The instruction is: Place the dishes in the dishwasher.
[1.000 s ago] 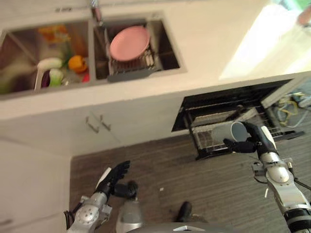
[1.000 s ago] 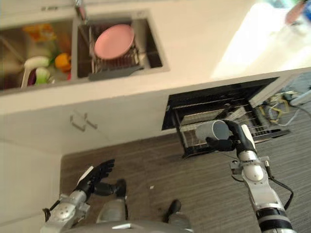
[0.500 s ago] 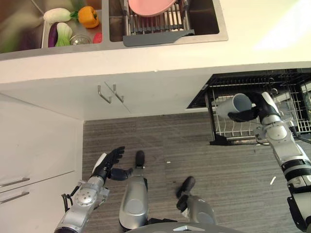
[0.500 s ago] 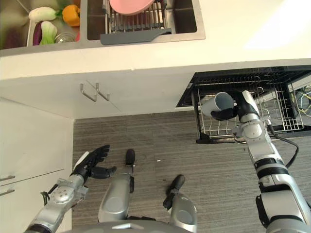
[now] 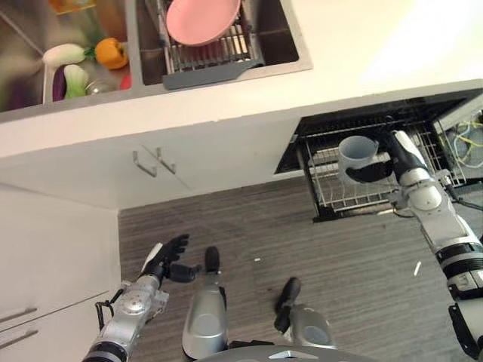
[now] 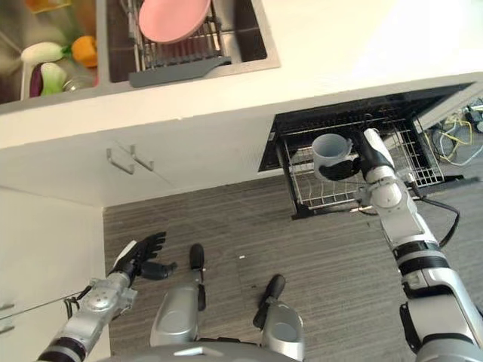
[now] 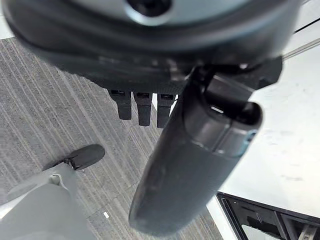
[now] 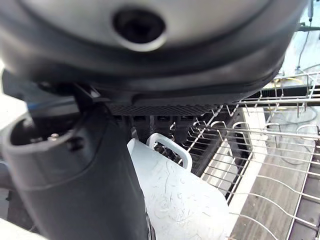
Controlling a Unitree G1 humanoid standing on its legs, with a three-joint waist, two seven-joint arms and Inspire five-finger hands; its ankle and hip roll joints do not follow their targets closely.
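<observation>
Kitchen surroundings beyond the dishwashing work

A pale countertop (image 5: pixel 355 45) is seen above white cabinet doors (image 5: pixel 226 162) fitted with two metal handles (image 5: pixel 155 161). In the left sink basin (image 5: pixel 19 72), an orange bell pepper (image 5: pixel 110 53) and green-and-white vegetables (image 5: pixel 68 68) are gathered. The floor (image 5: pixel 355 264) is laid with grey wood-grain planks. Tangled cables (image 5: pixel 468 139) are visible at the far right.

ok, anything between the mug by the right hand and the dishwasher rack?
Nothing visible. The right hand has opened to let go of the mug in the pulled-out rack, and the wire slots beneath it look bare.
</observation>
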